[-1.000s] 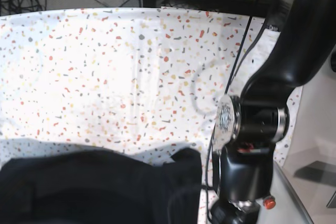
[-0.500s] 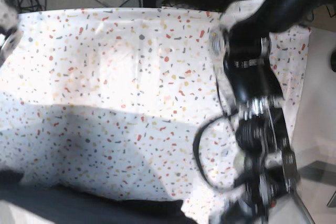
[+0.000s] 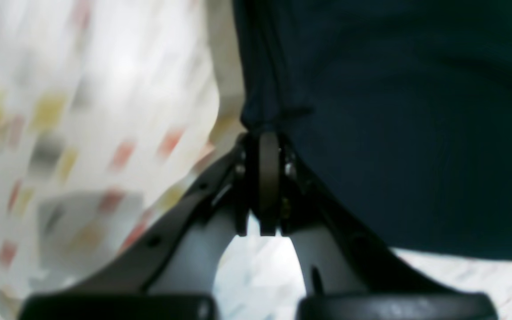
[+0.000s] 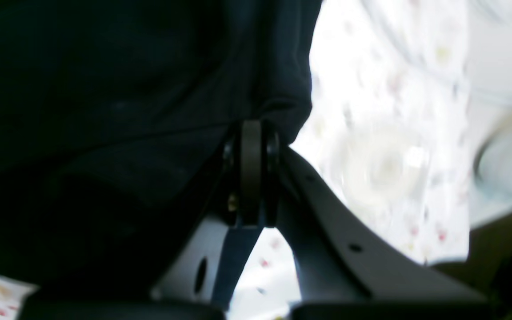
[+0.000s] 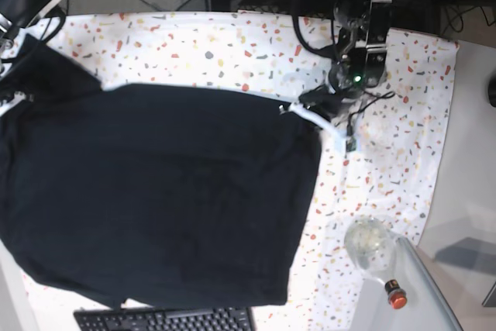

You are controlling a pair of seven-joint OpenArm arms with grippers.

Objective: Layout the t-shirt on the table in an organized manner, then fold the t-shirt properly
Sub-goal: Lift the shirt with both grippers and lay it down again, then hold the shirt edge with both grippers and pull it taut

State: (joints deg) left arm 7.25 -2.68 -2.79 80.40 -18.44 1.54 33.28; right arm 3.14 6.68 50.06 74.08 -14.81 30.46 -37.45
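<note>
Table (image 5: pixel 403 114): speckled white cloth | t-shirt (image 5: pixel 155 199) spread | keyboard (image 5: pixel 163 320) near edge

black t-shirt (image 5: pixel 155 199), white table (image 5: pixel 411 114) (red, yellow, grey flecks)

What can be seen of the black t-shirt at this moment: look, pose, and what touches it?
The t-shirt is plain black soft cloth, spread wide and mostly flat over the speckled table. It covers most of the base view's left and middle, and its near hem ends just short of a black keyboard. Both far corners are pinched: the left gripper is shut on one bunched edge, the right gripper on the other. No print or mark is discernible.
</note>
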